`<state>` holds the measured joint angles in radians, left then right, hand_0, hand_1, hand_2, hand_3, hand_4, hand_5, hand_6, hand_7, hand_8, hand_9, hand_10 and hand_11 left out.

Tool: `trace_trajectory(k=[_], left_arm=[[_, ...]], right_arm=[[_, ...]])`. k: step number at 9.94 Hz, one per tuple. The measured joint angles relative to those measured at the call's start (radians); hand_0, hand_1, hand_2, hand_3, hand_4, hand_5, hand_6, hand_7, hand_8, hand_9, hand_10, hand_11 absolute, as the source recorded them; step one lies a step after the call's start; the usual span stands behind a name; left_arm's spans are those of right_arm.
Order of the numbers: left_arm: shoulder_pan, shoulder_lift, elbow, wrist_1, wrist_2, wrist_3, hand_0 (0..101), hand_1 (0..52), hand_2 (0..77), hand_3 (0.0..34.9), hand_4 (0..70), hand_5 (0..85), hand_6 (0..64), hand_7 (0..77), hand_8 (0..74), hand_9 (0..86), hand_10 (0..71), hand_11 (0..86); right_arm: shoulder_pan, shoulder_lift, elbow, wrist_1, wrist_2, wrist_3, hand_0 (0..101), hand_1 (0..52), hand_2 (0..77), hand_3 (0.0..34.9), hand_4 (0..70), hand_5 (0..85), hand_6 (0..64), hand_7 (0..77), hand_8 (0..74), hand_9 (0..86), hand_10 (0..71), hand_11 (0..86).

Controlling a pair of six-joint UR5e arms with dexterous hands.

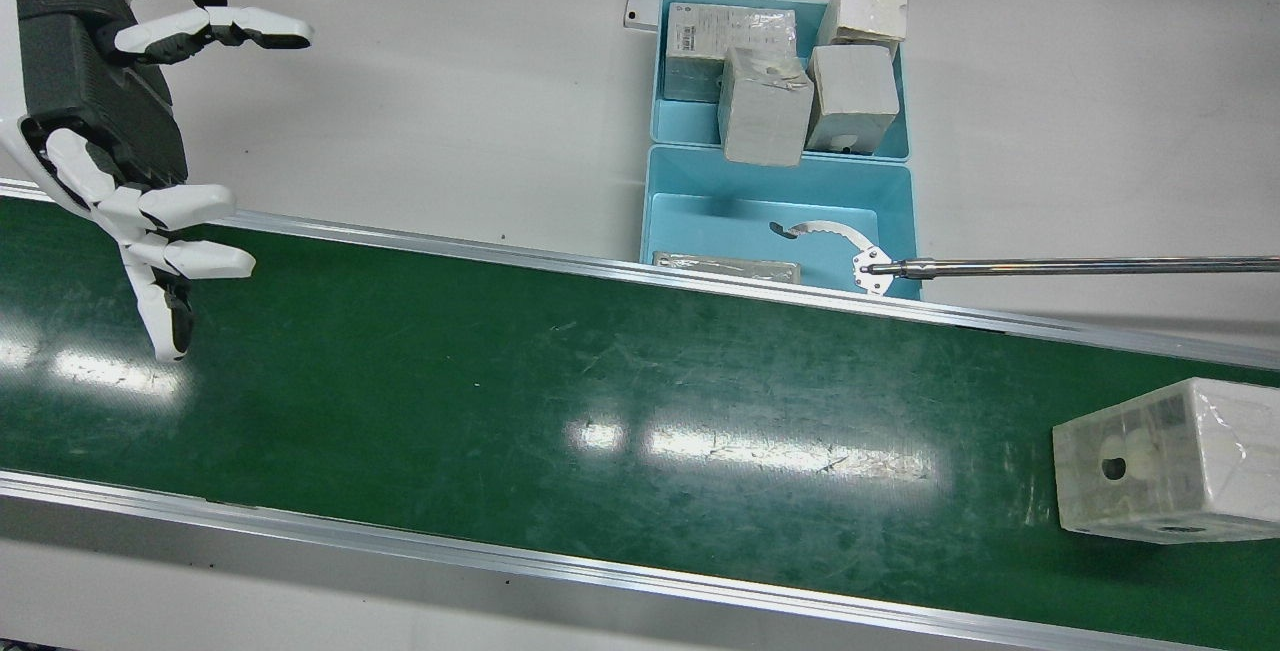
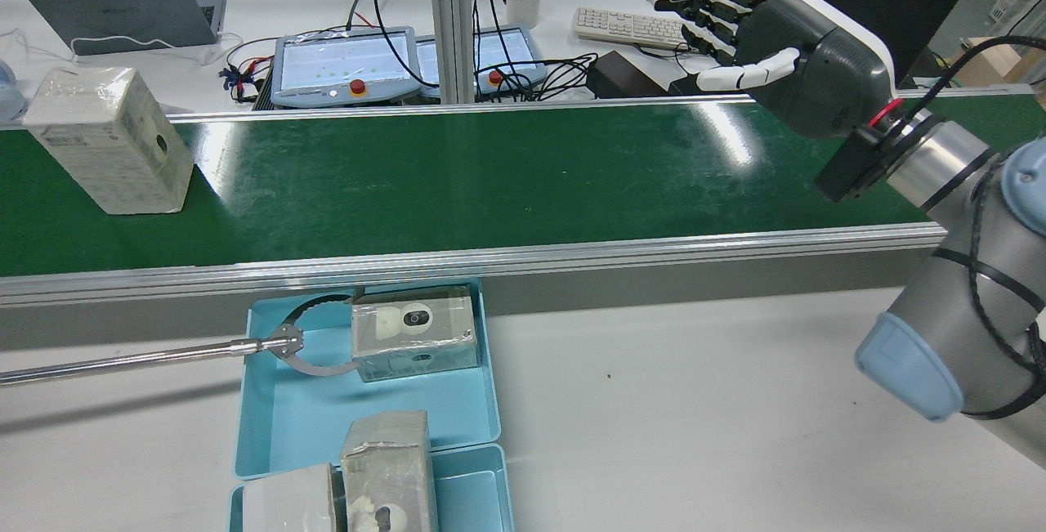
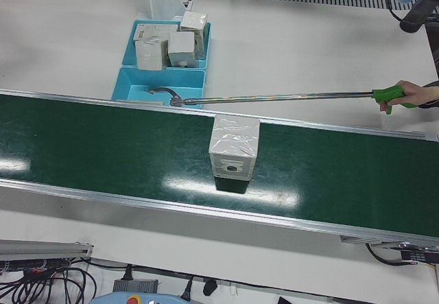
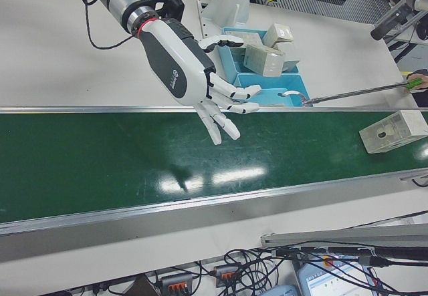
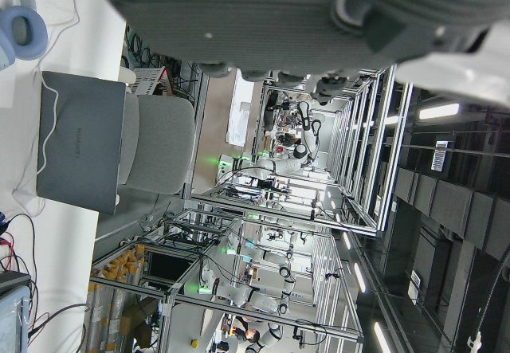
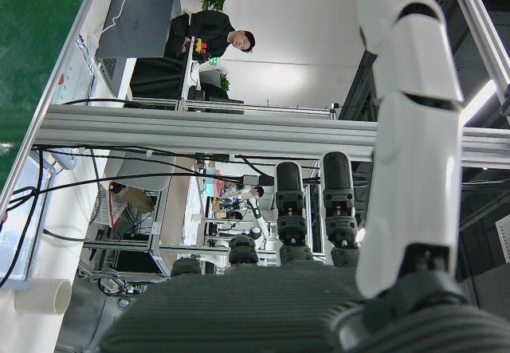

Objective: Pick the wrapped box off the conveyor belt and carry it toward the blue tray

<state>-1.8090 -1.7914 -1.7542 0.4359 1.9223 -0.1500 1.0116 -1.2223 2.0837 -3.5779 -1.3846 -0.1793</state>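
My right hand [image 4: 204, 85] has its fingers [image 4: 224, 122] spread wide with nothing in them, palm hanging above the green conveyor belt [image 1: 600, 401]; in the front view it sits at the far left edge of the frame, fingertips just over the belt's upper rail. In the rear view the same hand is at the upper right, fingers fanned toward the far side of the belt. The left hand's fingers I can't tell about: its own camera only catches a dark slab of the hand [image 5: 319, 10] along the top of the frame, and none of the other views shows it. The wrapped box [image 1: 1170, 461] is sitting on the belt at the lower right of the front view, well apart from my right hand, with a dark round hole on the face toward the camera; in the left-front view it's mid-frame on the belt. The blue tray [image 1: 660, 201] is beside the belt's upper rail, top centre of the front view, with a second blue tray [image 1: 672, 126] touching it behind that holds several wrapped boxes. A person's hand [image 3: 418, 95] at the right edge of the left-front view holds a long metal reacher tool [image 3: 274, 98], and its claw end is down in the near tray.
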Motion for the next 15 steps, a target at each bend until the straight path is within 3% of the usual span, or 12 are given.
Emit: trace_trajectory(k=[4, 7, 8, 10, 14, 15], left_arm=[[0.000, 0.000, 0.000, 0.000, 0.000, 0.000, 0, 0.0, 0.5, 0.0, 0.0, 1.1, 0.0, 0.0, 0.0, 0.0, 0.0, 0.0], [0.000, 0.000, 0.000, 0.000, 0.000, 0.000, 0, 0.0, 0.5, 0.0, 0.0, 0.5, 0.0, 0.0, 0.0, 0.0, 0.0, 0.0], [0.000, 0.000, 0.000, 0.000, 0.000, 0.000, 0, 0.0, 0.5, 0.0, 0.0, 0.5, 0.0, 0.0, 0.0, 0.0, 0.0, 0.0], [0.000, 0.000, 0.000, 0.000, 0.000, 0.000, 0, 0.0, 0.5, 0.0, 0.0, 1.1, 0.0, 0.0, 0.0, 0.0, 0.5, 0.0], [0.000, 0.000, 0.000, 0.000, 0.000, 0.000, 0, 0.0, 0.5, 0.0, 0.0, 1.1, 0.0, 0.0, 0.0, 0.0, 0.5, 0.0], [0.000, 0.000, 0.000, 0.000, 0.000, 0.000, 0, 0.0, 0.5, 0.0, 0.0, 1.1, 0.0, 0.0, 0.0, 0.0, 0.5, 0.0]], right_arm=[[0.047, -0.013, -0.038, 0.000, -0.011, 0.022, 47, 13.6, 19.6, 12.7, 20.2, 32.2, 9.3, 26.7, 2.2, 8.2, 0.0, 1.1], [0.059, -0.052, -0.040, -0.017, -0.052, 0.080, 47, 13.6, 19.6, 12.5, 16.4, 32.2, 7.1, 22.9, 1.1, 4.9, 0.0, 1.1], [0.059, -0.058, -0.044, -0.024, -0.056, 0.097, 48, 18.0, 21.3, 12.4, 16.4, 32.2, 6.5, 23.5, 0.0, 6.0, 0.0, 1.1], [0.050, -0.058, -0.050, -0.028, -0.056, 0.098, 48, 16.4, 21.8, 13.1, 14.2, 32.2, 6.0, 23.5, 1.1, 6.0, 0.0, 1.1], [0.045, -0.059, -0.075, -0.027, -0.058, 0.089, 47, 14.2, 23.5, 13.7, 16.9, 32.2, 6.5, 24.5, 1.1, 6.5, 0.0, 1.1], [0.042, -0.057, -0.079, -0.026, -0.055, 0.088, 47, 12.5, 19.1, 13.1, 15.8, 30.0, 6.5, 24.0, 1.1, 6.5, 0.0, 1.1]])
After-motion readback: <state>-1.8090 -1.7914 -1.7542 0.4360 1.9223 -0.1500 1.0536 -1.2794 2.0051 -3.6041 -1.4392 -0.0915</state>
